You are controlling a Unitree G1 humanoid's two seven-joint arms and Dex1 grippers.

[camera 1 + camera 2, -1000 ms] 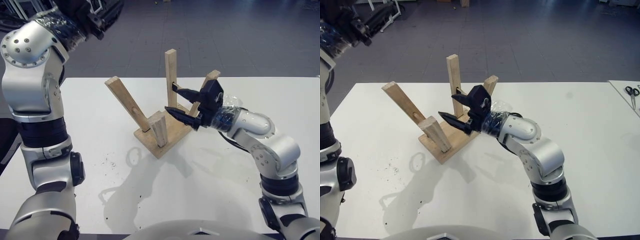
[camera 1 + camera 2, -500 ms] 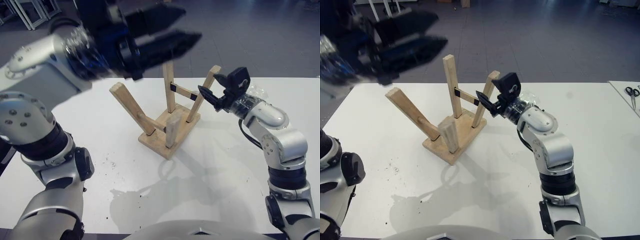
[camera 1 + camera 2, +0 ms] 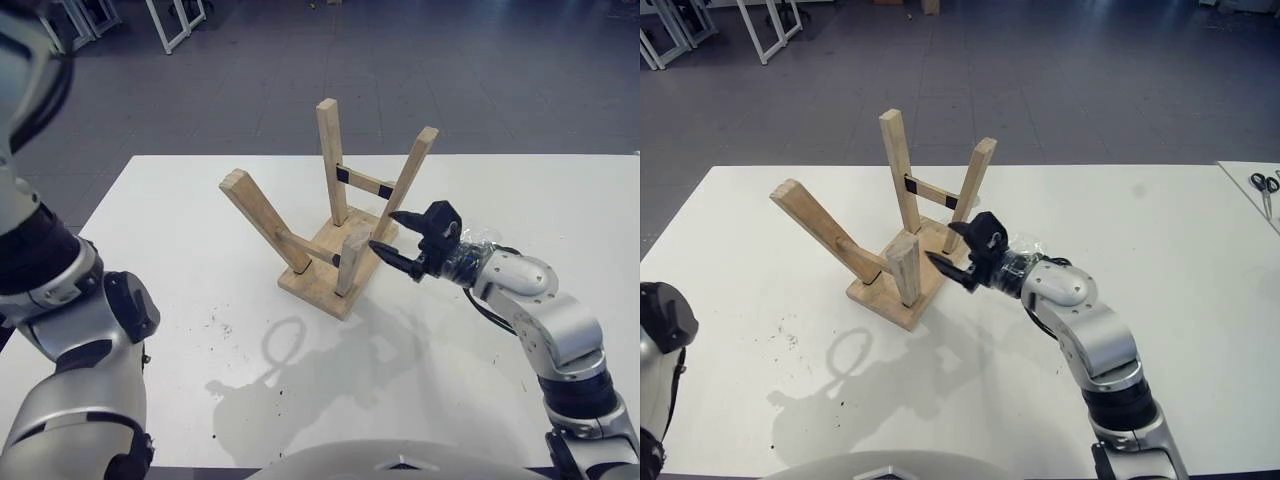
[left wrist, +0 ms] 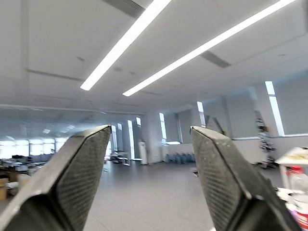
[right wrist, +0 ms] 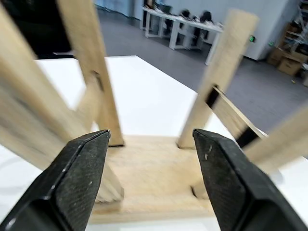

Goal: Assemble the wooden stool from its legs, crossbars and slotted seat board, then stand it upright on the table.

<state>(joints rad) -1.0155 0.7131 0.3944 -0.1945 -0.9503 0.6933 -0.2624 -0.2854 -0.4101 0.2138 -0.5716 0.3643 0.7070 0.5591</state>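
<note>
Four legs (image 3: 332,160); two crossbars (image 3: 365,182); one seat board (image 3: 312,288)

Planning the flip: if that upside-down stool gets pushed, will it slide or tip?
Probably stiff: the stool looks like solid wood, with crossbars tying the legs. It rests flat on its seat board, so a low push from the right end effector likely slides it. A push at a leg top may tip it.

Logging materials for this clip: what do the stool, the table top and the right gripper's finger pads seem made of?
Stool: pale bare wood, going by visible grain and raw-cut ends; no gloss. Table: smooth matte white top, perhaps laminate or painted board; cannot tell which. Right gripper finger pads: dark with a fine cross-hatched texture, likely rubber or moulded plastic.
</note>
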